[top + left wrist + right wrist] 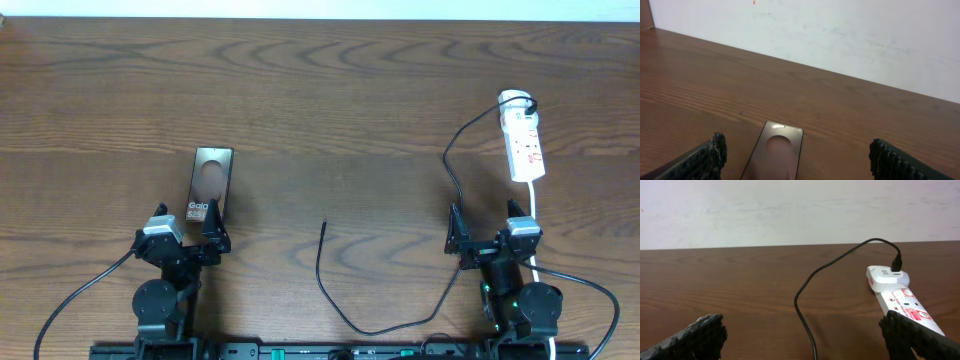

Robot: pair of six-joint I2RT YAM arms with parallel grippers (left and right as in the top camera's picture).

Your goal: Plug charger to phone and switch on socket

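Note:
The phone (211, 182) lies flat on the wooden table at the left, screen up, just beyond my left gripper (188, 228). In the left wrist view the phone (775, 155) sits between the wide-open fingers (797, 160). The charger cable (322, 272) runs from a white adapter on the socket (523, 143) down past my right gripper (490, 235), loops near the front edge, and ends in a slim plug tip (324, 224) at mid-table. In the right wrist view the cable (807, 325) passes between the open fingers (802, 337), with the socket (900, 297) at the right.
The socket's white cord (537, 200) runs down beside the right arm. Thicker black cables (80, 290) trail from both grippers' wrists toward the front edge. A pale wall (790, 210) backs the table's far edge.

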